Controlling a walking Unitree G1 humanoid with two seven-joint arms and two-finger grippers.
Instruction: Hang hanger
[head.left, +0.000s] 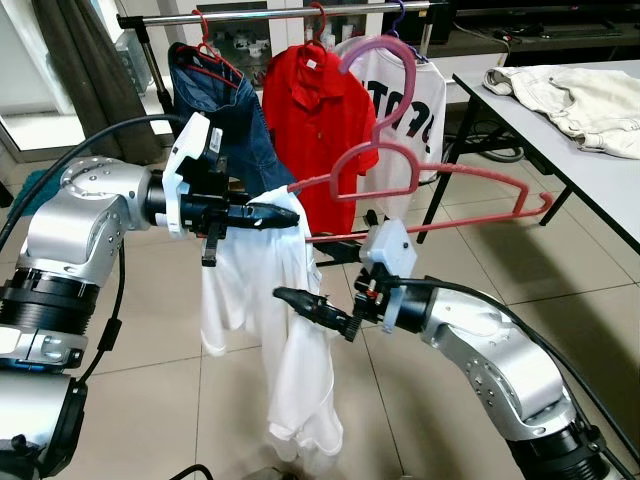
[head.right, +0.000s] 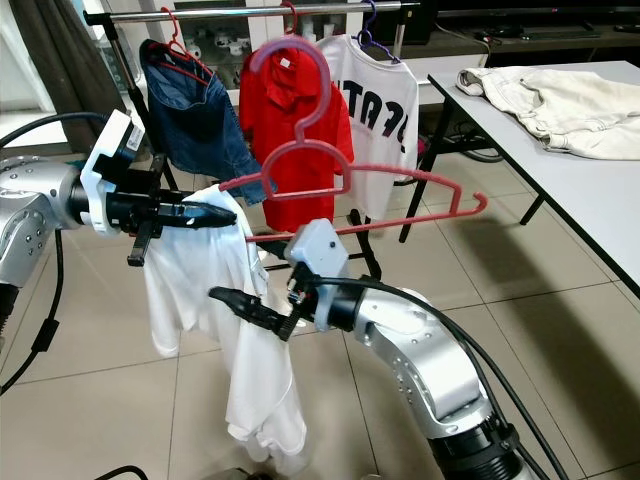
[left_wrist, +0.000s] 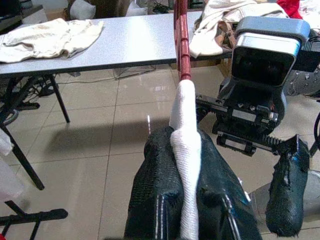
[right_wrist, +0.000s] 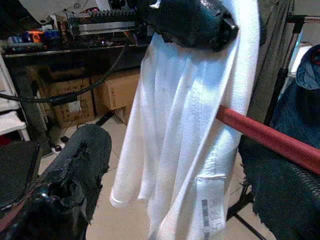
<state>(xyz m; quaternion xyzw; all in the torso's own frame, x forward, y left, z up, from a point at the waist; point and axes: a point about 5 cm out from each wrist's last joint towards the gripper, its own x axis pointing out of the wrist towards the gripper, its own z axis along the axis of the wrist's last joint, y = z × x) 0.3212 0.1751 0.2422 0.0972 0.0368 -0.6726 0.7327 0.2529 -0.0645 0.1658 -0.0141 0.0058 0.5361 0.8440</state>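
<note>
Left gripper (head.left: 285, 213) clamped on white garment (head.left: 290, 350) at pink hanger (head.left: 440, 180).
Right wrist view: right gripper (head.left: 315, 307) fingers parted, holding nothing, beside the cloth.

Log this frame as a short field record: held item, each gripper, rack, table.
held item: pink hanger with white shirt draped over one end
left gripper: shut on the shirt-covered hanger end
right gripper: open, beside the hanging shirt
rack: denim, red and white garments hung; pink hanger not yet on it
table: cream garment lying on top
</note>
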